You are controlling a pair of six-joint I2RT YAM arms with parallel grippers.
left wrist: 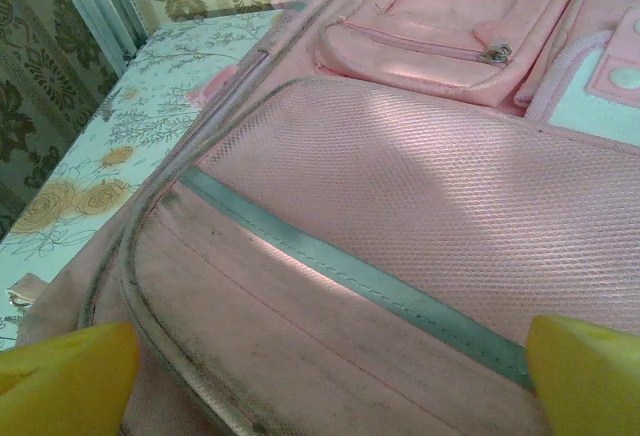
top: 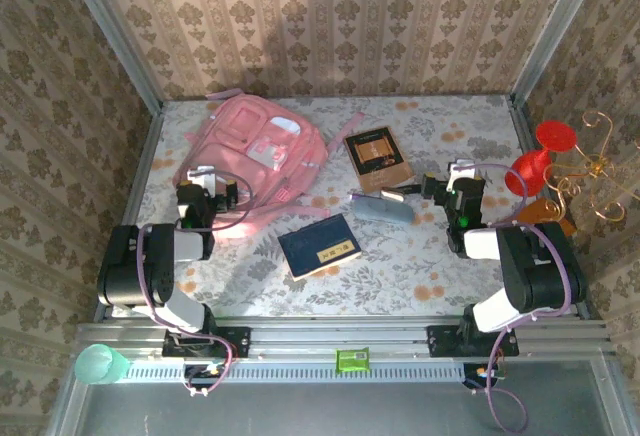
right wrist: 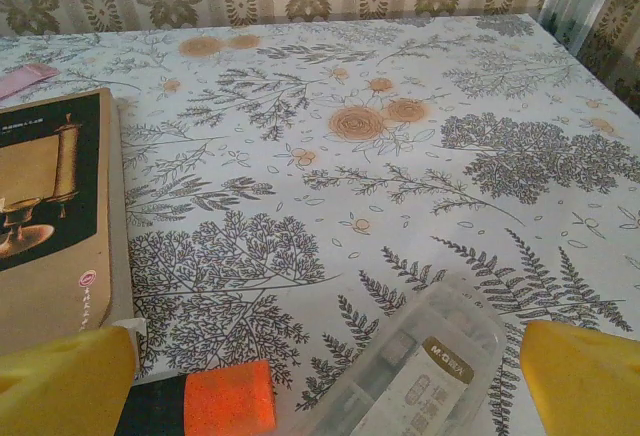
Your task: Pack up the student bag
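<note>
right gripper (right wrist: pixel 320 388) spread wide above clear pencil case (right wrist: pixel 425 371) and orange block (right wrist: pixel 230 398), brown book (right wrist: pixel 50 226) at left, floral tablecloth (right wrist: pixel 420 156)

The student bag (top: pixel 255 146) lies left of the far book (top: pixel 378 159), the near book (top: pixel 319 246) before both.

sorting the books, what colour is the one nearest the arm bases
Dark blue book, best in the top external view.
</note>
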